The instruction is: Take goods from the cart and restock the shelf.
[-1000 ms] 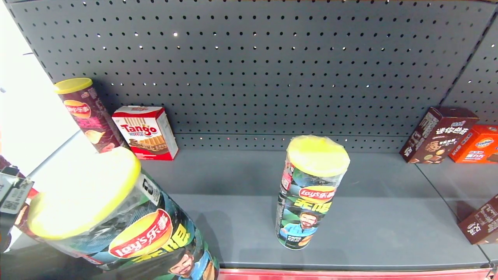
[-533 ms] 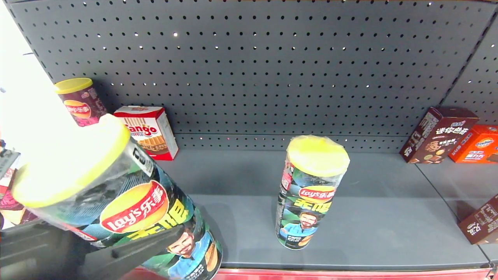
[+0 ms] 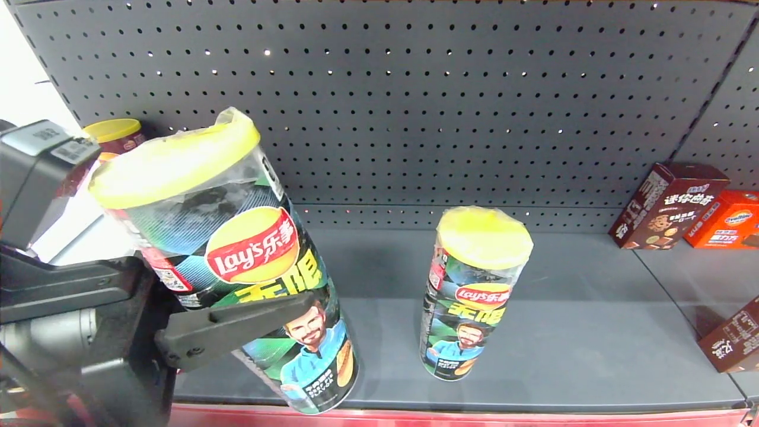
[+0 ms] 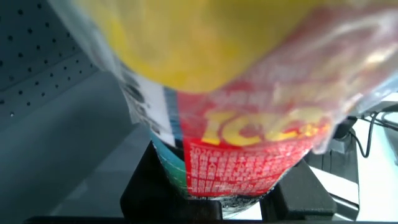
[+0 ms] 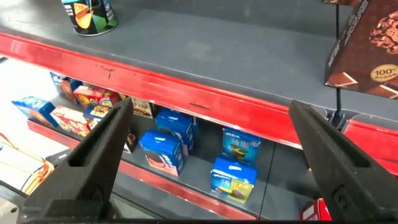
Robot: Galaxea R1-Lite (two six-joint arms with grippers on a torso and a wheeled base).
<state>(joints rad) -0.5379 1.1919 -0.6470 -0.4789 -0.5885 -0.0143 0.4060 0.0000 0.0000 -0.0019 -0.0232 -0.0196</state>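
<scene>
A chips can (image 3: 237, 249) with a yellow lid leans left over the front left of the grey shelf (image 3: 563, 356). My left gripper (image 3: 261, 308) is shut on its lower half, one dark finger (image 3: 231, 329) crossing the label. Close up, the held can (image 4: 236, 143) sits between the dark fingers (image 4: 149, 193). A second, matching can (image 3: 471, 296) stands upright mid-shelf, its base also seen as the standing can (image 5: 90, 15). My right gripper (image 5: 211, 155) hangs open below and in front of the shelf's red front edge (image 5: 186, 87), holding nothing.
A dark red can (image 3: 115, 133) stands at the back left, partly hidden. Brown (image 3: 667, 204) and orange (image 3: 726, 219) boxes stand at the right, another brown box (image 3: 732, 338) nearer the front. Blue, red and brown boxes (image 5: 165, 146) stand on the lower shelf. A perforated panel (image 3: 415, 107) backs the shelf.
My left gripper has lifted the held can up and rightward toward the shelf; it now hides the wafer box behind it. The standing can has not moved.
</scene>
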